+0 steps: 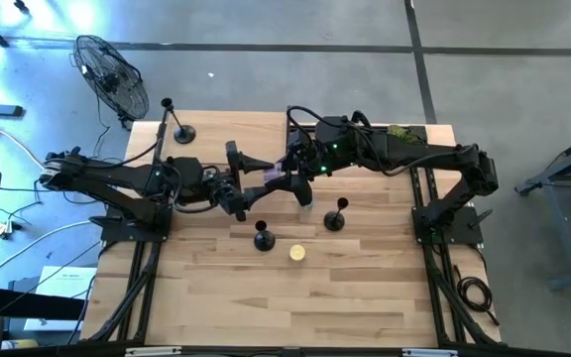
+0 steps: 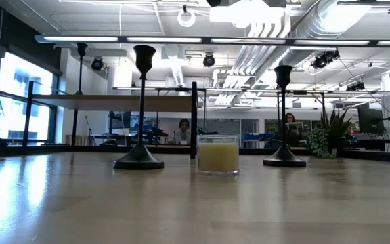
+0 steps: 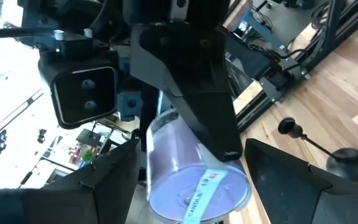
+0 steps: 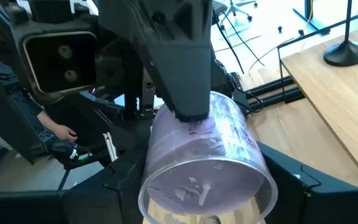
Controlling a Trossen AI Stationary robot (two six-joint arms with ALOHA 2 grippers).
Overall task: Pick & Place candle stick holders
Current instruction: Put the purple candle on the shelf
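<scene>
Both arms meet above the table's middle at a purple candle jar point(image 1: 276, 180), which lies about level with its labelled base point(image 3: 197, 193) toward the left arm. My right gripper point(image 1: 297, 181) is shut on it. My left gripper point(image 1: 254, 188) stands open with a finger close on either side of the jar's base end. Three black candle stick holders stand upright on their round bases. One point(image 1: 179, 131) is at the far left, one point(image 1: 264, 239) near the middle, and one point(image 1: 336, 219) to its right. My right gripper pinches the jar's round wall point(image 4: 157, 163) near its open mouth between its two fingers. It comes nearly level from the table's right. The jar is lifted clear of the table, lying on its side, mouth toward my right wrist. My left gripper may touch the jar; I cannot tell.
A yellow candle in a glass point(image 1: 297, 253) stands on the table in front of the two nearer holders point(image 2: 139, 102) point(image 2: 283, 115). A fan point(image 1: 112, 74) stands beyond the far left corner. A plant point(image 1: 400, 130) is at the far right edge. The near third of the wooden table point(image 1: 315, 307) is bare.
</scene>
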